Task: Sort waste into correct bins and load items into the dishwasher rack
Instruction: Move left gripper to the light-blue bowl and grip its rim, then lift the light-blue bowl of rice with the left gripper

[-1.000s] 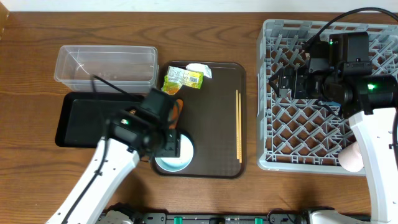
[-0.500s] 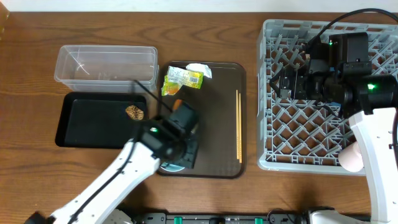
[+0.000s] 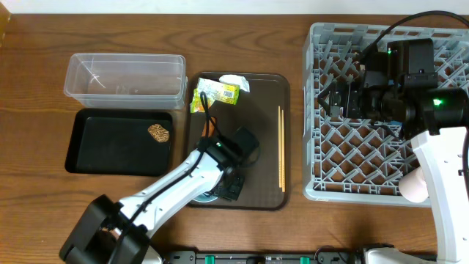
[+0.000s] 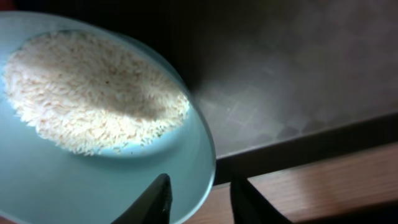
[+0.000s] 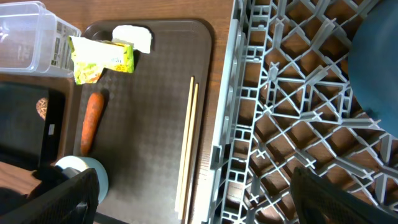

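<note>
Rice lies heaped in the white-and-light-blue bowl, which sits at the near left corner of the brown serving tray. The left gripper straddles the bowl's right-hand rim, one finger inside and one outside. Its jaws are part-way apart, and a gap still shows between the rim and the outer finger, so it is not clamped yet.

The bowl looks stiff and glossy, so a pinch on its thin rim is likely to be slippery. The loose grains will slide and shift the weight as soon as it tilts. A deep bite on the rim, squarely across the wall, seems the safest hold. The bowl should stay level until it is over a bin. The black tray already holds the brown food lump, so it is probably where the rice belongs.

The right gripper hangs over the left part of the dishwasher rack, fingers spread wide with nothing between them. The carrot, wrapper and chopsticks lie on the serving tray.
</note>
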You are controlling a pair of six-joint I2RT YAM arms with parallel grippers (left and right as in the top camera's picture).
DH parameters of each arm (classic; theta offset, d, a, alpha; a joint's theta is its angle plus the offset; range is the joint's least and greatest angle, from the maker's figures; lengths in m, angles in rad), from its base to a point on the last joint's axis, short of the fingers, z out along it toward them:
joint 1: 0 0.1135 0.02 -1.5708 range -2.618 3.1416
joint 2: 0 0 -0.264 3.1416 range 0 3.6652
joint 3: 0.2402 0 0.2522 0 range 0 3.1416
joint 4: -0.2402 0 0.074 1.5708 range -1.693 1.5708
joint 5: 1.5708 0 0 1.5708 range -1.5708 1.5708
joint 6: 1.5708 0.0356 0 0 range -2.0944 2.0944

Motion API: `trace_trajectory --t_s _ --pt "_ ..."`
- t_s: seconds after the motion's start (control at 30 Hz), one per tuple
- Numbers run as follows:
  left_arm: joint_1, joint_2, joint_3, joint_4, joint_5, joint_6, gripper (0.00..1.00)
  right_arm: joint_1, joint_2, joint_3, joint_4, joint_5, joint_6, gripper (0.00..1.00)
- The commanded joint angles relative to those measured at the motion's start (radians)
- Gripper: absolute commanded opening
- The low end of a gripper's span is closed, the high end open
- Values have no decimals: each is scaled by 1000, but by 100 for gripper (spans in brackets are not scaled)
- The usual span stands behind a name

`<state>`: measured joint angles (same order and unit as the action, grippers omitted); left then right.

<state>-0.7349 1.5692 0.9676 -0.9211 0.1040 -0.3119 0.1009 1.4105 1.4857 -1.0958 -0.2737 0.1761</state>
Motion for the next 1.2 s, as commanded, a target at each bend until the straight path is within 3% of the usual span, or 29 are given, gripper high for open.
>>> trace_trajectory --t_s 0.0,0.43,0.57,0.9,1.17 --pt "-2 36 -10 8 -3 8 27 15 -10 -1 0 -7 11 91" --pt "-2 145 -15 72 68 35 19 14 -10 -1 -1 -7 11 91" --pt "-2 177 -15 78 68 39 6 14 -10 -1 -1 -7 11 91" --pt "-1 162 14 30 69 38 6 14 -10 -1 -1 -7 11 91" --pt "-1 -3 72 -12 67 22 6 14 -10 -1 0 -7 11 91"
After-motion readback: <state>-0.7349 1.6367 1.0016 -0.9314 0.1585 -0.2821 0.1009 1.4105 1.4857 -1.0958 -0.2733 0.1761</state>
